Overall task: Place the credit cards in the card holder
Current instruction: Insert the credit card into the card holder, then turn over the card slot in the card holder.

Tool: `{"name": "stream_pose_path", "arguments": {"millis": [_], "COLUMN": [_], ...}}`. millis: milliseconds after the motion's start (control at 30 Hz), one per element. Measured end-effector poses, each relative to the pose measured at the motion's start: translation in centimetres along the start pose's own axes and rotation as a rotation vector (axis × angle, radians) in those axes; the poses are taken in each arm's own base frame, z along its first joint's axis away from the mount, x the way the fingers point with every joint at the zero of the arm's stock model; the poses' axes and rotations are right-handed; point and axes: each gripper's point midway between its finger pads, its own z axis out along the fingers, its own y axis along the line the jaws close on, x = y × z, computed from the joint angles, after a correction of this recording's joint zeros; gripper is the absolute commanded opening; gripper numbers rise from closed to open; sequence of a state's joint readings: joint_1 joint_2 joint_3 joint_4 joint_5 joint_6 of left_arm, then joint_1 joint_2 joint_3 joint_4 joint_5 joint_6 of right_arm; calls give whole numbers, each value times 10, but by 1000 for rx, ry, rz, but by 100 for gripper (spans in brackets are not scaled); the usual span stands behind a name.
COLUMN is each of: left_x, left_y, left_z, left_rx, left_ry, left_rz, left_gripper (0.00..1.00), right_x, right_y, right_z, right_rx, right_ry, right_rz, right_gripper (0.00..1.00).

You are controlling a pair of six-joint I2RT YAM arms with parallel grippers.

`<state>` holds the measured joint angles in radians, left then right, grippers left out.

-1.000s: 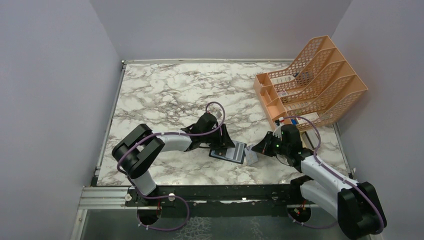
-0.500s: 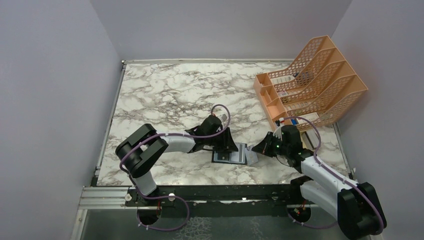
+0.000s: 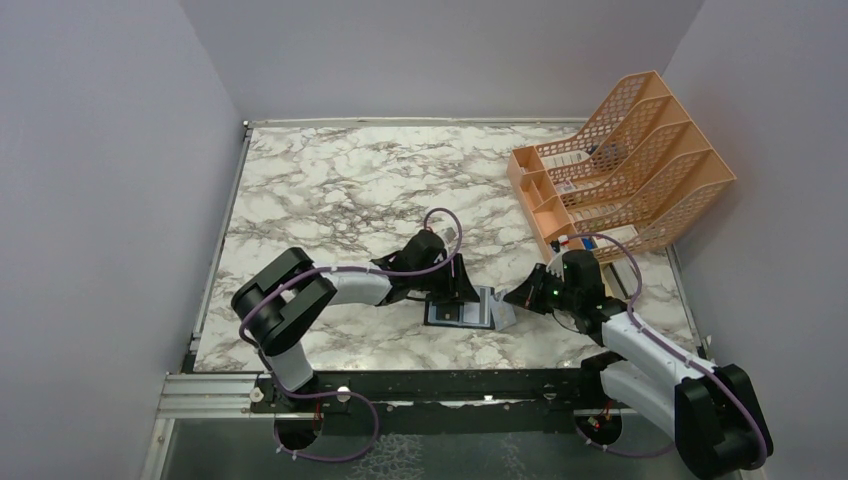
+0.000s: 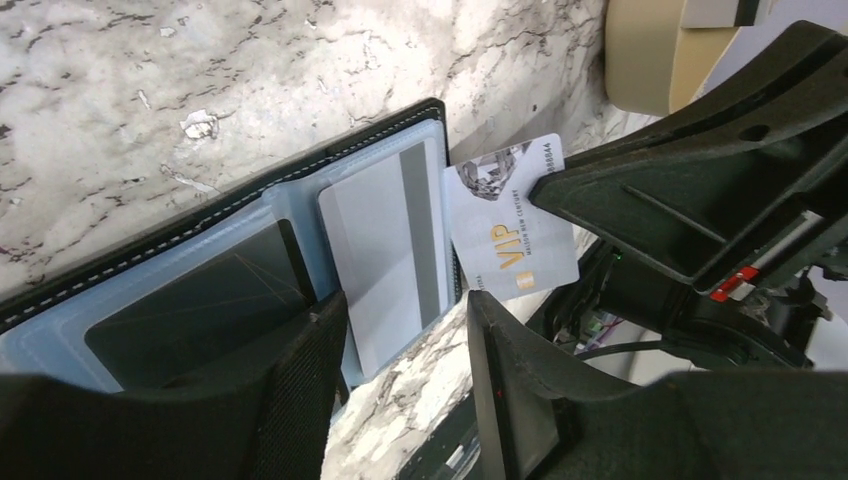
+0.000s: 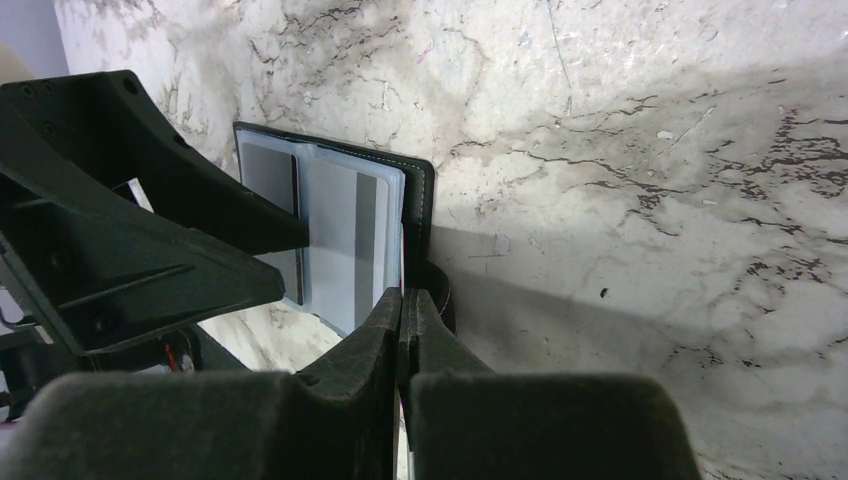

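Left gripper (image 4: 405, 335), jaws apart, pins card holder (image 4: 230, 270) open. Right gripper (image 5: 402, 310) pinches credit card (image 4: 515, 225) at the holder's right edge, likely for insertion.

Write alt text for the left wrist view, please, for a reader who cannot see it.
An open black card holder lies on the marble table with a grey striped card resting at one sleeve. Just beside it, the right gripper holds a white VIP card by one edge. The open left gripper frames the foreground.
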<state>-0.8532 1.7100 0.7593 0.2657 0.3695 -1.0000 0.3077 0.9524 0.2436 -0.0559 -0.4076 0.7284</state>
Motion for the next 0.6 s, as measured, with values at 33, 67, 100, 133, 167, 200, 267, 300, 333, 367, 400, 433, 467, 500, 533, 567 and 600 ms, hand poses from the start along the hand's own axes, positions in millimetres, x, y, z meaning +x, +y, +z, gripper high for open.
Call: {"name": "stream_pose_path", "arguments": {"millis": [33, 67, 100, 133, 167, 200, 267, 300, 333, 367, 400, 433, 467, 500, 533, 567, 600], "left_x": [0, -1, -1, -3, -3, -4, -4, -6, -8, -9, -12, -14, -17, -21, -25, -28, -30], "left_y": [-1, -3, -4, -5, -5, -6, -5, -4, -3, -2, -1, 1, 3, 6, 10, 12, 15], "left_z": [-1, -3, -5, -7, -9, -10, -15, -18, -21, -24, -28, -31, -34, -38, -42, -46, -48], "left_rx": [2, 2, 2, -1, -4, -7, -20, -30, -38, -48, -61, -71, -85, -97, -114, -123, -132], "left_ry": [-2, -5, -8, -14, -19, -21, -27, -34, -42, -49, -59, -67, -78, -89, -101, -109, -115], "left_rz": [1, 3, 4, 9, 12, 14, 21, 24, 26, 31, 37, 39, 43, 45, 48, 50, 51], "left_gripper": [52, 53, 54, 54, 55, 55, 56, 56, 57, 57, 58, 59, 60, 61, 62, 63, 64], "right_x": [0, 0, 0, 0, 0, 1, 0, -1, -3, -5, -7, -9, -11, -13, -15, -16, -17], "right_y": [0, 0, 0, 0, 0, -1, -1, -1, 0, 2, 4, 6, 8, 11, 13, 14, 15], "right_z": [0, 0, -1, -1, -1, -2, -3, -4, -5, -7, -8, -9, -11, -12, -13, -13, -13], "right_rx": [0, 0, 0, 1, 3, 6, 16, 19, 21, 21, 18, 16, 12, 7, 4, 1, -2], "right_ry": [-1, 0, -1, -1, -1, 1, 3, 0, -5, -10, -16, -21, -26, -31, -36, -39, -40], "right_rz": [-1, 0, -1, -2, -5, -7, -13, -18, -23, -28, -34, -37, -41, -45, -48, -50, -50], "right_gripper": [1, 1, 1, 1, 1, 1, 1, 1, 1, 1, 1, 1, 1, 1, 1, 1, 1]}}
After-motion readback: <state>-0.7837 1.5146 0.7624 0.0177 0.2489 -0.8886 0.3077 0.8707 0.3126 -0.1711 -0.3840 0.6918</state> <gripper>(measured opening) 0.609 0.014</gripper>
